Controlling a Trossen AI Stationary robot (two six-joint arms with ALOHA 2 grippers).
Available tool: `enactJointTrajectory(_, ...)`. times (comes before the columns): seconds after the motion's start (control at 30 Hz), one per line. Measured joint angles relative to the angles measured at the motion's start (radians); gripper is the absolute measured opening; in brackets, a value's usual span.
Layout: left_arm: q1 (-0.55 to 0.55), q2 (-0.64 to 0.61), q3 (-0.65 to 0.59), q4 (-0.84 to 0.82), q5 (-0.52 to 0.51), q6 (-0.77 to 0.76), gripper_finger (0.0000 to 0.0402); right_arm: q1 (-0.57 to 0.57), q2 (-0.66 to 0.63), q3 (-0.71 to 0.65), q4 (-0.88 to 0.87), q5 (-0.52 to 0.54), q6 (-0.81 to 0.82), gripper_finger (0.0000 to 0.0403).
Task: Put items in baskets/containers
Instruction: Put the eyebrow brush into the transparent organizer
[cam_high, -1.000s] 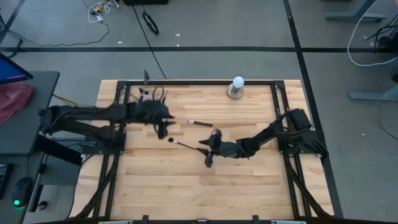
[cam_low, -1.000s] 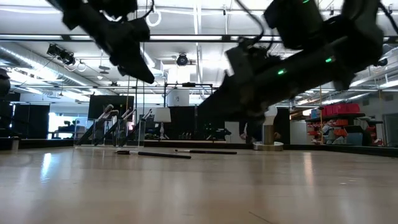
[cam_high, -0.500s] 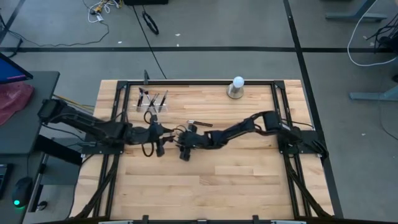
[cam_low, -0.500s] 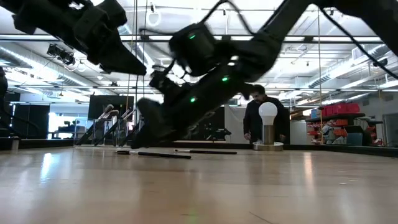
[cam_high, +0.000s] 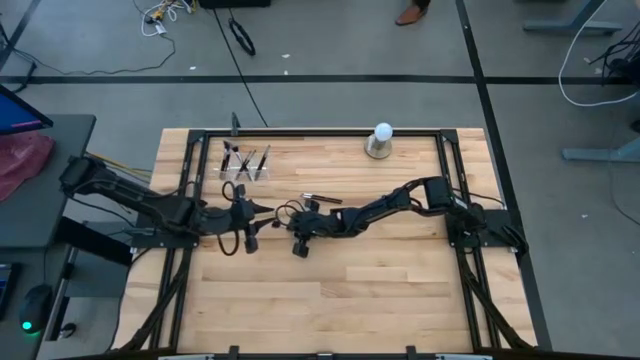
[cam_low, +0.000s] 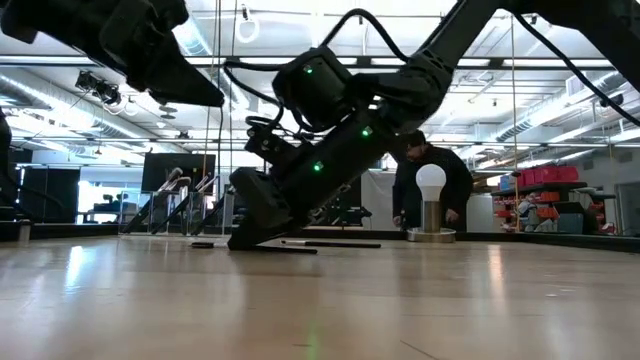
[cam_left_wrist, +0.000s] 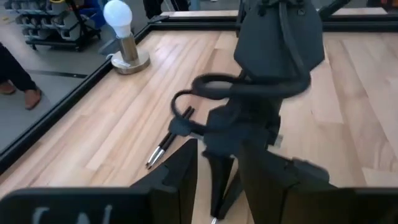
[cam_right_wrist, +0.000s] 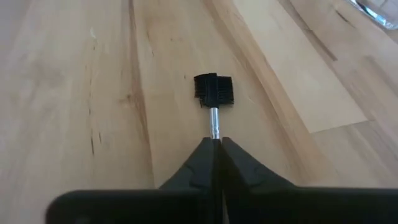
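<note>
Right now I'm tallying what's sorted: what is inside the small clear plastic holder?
The clear plastic holder holds several black-handled makeup brushes standing tilted. The exact count and compartments cannot be made out.

Two loose brushes (cam_high: 322, 199), one holder (cam_high: 245, 163)

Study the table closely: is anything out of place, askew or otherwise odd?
One brush lies loose on the table, outside the clear holder where other brushes stand. The right tool pinches another brush flat against the wood. The left tool hangs close beside it. Nothing looks spilled or damaged.
</note>
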Motion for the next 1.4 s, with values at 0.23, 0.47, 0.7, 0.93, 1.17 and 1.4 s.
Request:
enactJointTrajectory(0.23, -0.043, -0.066, 0.000, -0.092, -0.035, -0.027, 0.0119, 0.001, -0.007, -0.048, 0.080, 0.021, 0.008, 0.0020)
enactJointTrajectory(0.47, -0.082, -0.075, 0.000, -0.159, -0.040, -0.055, 0.0119, 0.035, -0.104, -0.175, 0.151, 0.097, 0.013, 0.0006)
enactJointTrajectory(0.7, -0.096, -0.074, -0.125, 0.001, -0.130, -0.079, 0.0119, 0.113, -0.244, -0.418, 0.461, 0.143, 0.059, 0.0008)
enactJointTrajectory(0.93, -0.077, -0.074, -0.408, 0.592, 0.080, 0.005, 0.0119, 0.187, -0.282, -0.576, 1.045, 0.129, -0.062, 0.0008)
enactJointTrajectory(1.17, -0.072, -0.069, -0.435, 0.743, 0.251, 0.132, 0.0119, 0.197, -0.282, -0.540, 1.206, -0.056, -0.167, 0.0008)
enactJointTrajectory(1.4, -0.072, 0.011, -0.366, 0.758, 0.354, 0.234, 0.0126, 0.197, -0.282, -0.481, 1.172, -0.178, -0.184, 0.0009)
